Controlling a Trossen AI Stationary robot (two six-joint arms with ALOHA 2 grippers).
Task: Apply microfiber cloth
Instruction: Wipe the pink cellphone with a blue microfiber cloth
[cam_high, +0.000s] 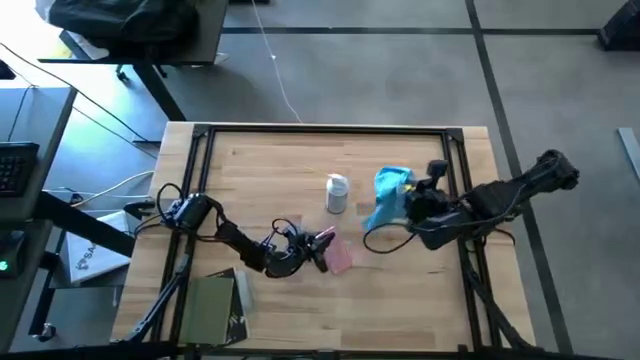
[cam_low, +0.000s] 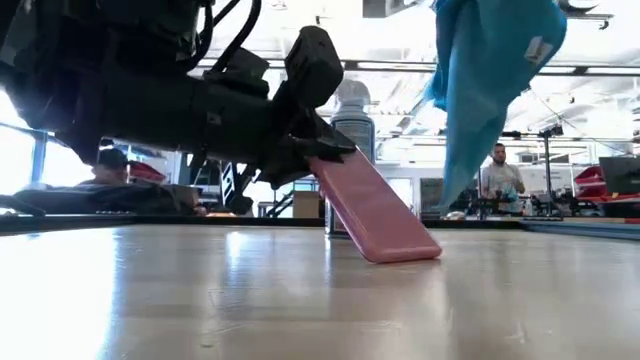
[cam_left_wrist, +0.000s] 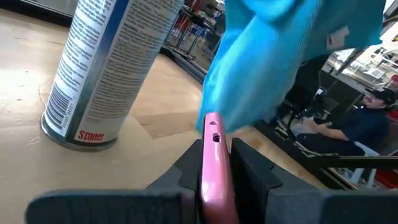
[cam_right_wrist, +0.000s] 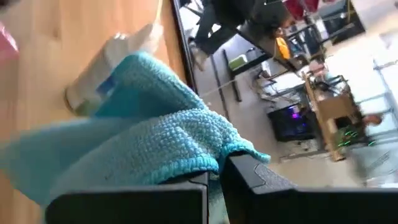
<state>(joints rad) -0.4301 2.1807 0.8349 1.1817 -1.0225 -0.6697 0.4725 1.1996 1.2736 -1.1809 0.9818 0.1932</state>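
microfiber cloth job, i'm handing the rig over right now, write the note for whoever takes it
Left claw: shut on the pink phone, held tilted with its lower end on the table, in front of the spray can.
Right claw: shut on the microfiber cloth, lifted off the table; in the low view it hangs above and just beyond the phone.
Done: phone gripped and propped, cloth picked up.
Left: the cloth does not appear to be touching the phone yet. Likely next step is to bring it down onto the pink face and wipe.
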